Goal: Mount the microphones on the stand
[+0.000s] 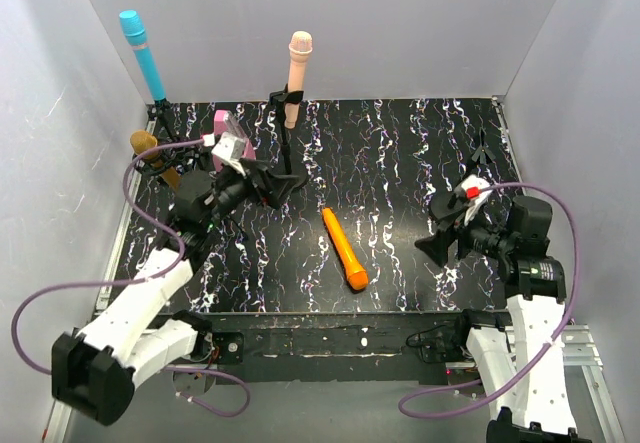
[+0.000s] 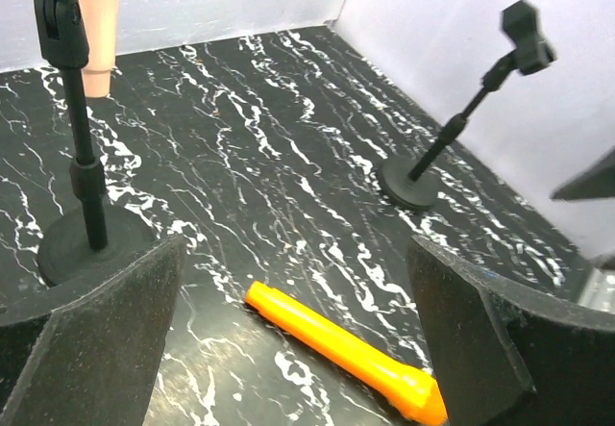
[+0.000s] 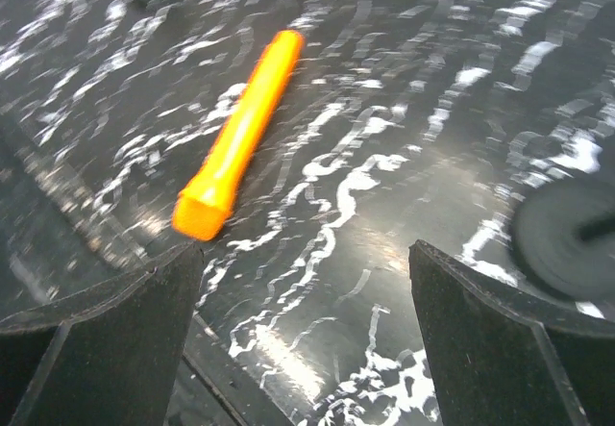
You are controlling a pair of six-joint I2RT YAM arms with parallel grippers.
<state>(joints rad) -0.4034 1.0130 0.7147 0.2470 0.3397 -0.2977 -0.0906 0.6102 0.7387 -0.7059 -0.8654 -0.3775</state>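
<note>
Top view, far left: a slim cyan-blue stick microphone (image 1: 145, 55) stands tilted against the white wall (image 1: 60, 83), its lower end in the far-left black stand (image 1: 160, 105). Below it, a gold stick microphone (image 1: 150, 149) sits angled among black stand parts at the left edge; cannot tell how it is clipped. A squat pink wedge-shaped block (image 1: 226, 129) is just to its right, at the upper left of the black white-veined surface (image 1: 400, 153).

The left gripper (image 1: 268, 185) hovers just below the block, near the base of the centre black stand (image 1: 289, 143). Its jaws are spread wide and grasp nothing. In the left wrist view the dark foam pads (image 2: 96, 349) sit apart with the orange microphone in view through the gap, lying on the surface beyond.

A pale peach-pink stick microphone (image 1: 297, 68) stands upright in the centre black stand, upper middle of the frame.

An orange stick microphone (image 1: 343, 249) lies flat on the surface at centre frame. It is slanted, thicker end toward the bottom, on no stand and touching neither gripper.

The right black stand (image 1: 483, 158) is at the upper right of the surface, its clip bare.

The right gripper (image 1: 437, 239) is below that stand, at middle right. Its jaws are released wide and hold nothing. In the right wrist view the orange microphone lies upper left of the pads, apart from them.
</note>
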